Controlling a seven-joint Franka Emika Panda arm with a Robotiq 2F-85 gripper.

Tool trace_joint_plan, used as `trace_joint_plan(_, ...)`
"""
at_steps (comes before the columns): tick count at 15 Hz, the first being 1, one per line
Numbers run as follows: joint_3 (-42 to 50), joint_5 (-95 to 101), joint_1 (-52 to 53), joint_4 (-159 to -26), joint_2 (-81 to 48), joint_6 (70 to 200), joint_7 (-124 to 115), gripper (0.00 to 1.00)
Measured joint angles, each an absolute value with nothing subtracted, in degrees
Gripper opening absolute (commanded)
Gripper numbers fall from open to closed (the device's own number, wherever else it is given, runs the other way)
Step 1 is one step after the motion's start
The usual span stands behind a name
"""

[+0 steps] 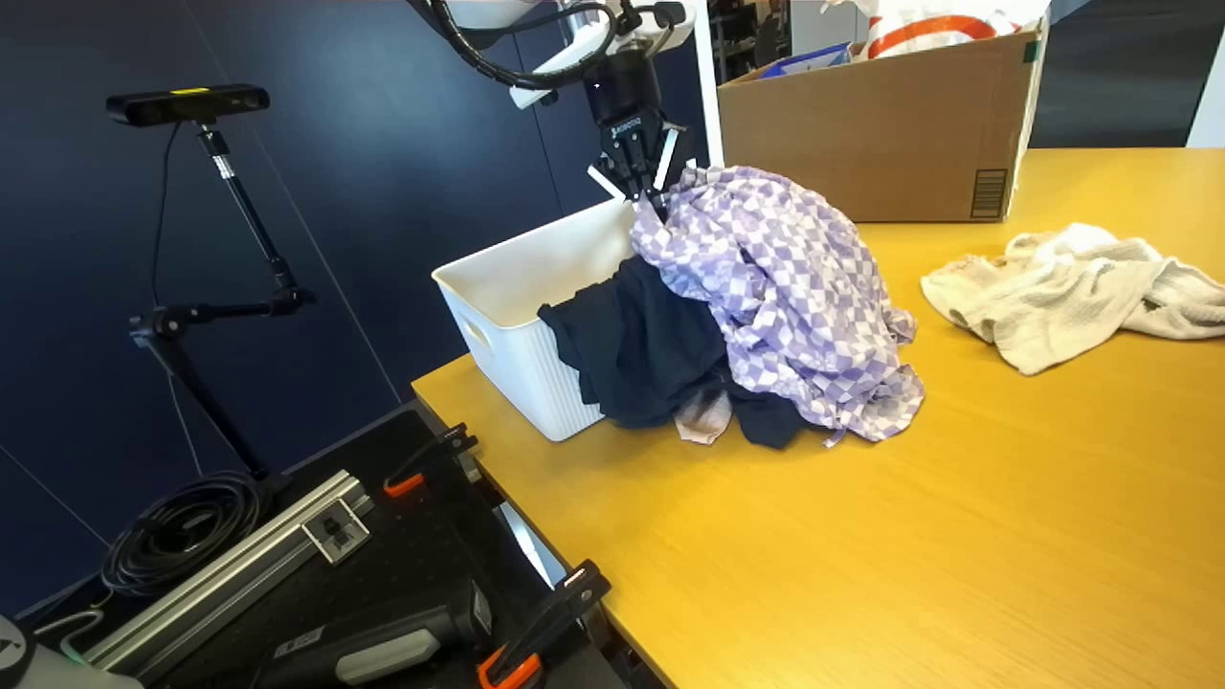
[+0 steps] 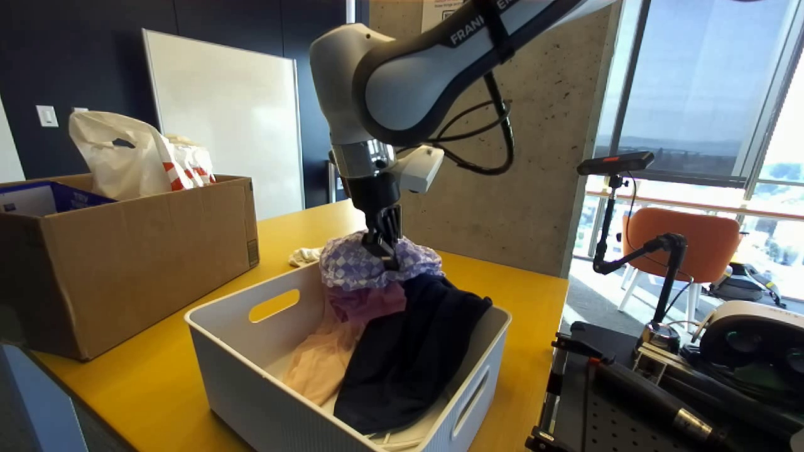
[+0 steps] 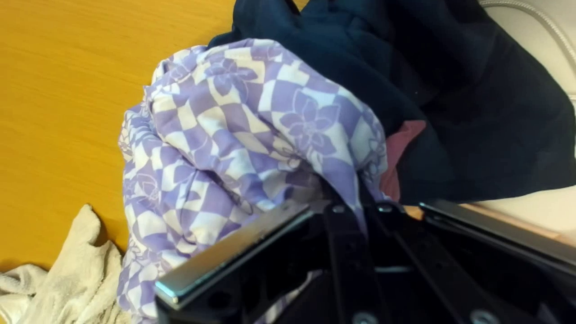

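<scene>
Grasping seems in hand: the fingers (image 3: 347, 252) pinch a fold of the purple checked cloth (image 1: 780, 292) bunched beneath them over the rim of the basket (image 2: 239, 392), so a steady lift is probably needed next.

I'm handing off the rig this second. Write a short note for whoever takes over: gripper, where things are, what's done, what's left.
Gripper: shut on a fold of the purple checkered cloth.
Things: that cloth lies across the rim of the bin and reaches down to the table. The dark garment drapes over the rim too, part inside, part outside. A peach cloth lies inside; a cream cloth lies on the table, apart from the bin.
Done: the purple checkered cloth is gripped.
Left: it is not yet clear of the dark garment, which it may drag along if moved.
</scene>
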State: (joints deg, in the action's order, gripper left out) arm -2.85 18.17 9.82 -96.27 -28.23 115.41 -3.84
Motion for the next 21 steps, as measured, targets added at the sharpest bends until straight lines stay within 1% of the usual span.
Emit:
trace_joint_plan(12,1.9,20.2,7.2,-94.6,-15.2,113.5,-7.7,0.01)
trace_joint_plan(17,4.8,23.6,3.1,-94.9,-11.0,110.8,-11.3,0.01)
trace_joint_plan(21,7.4,24.1,-1.5,-98.7,-8.7,110.8,-12.9,0.01)
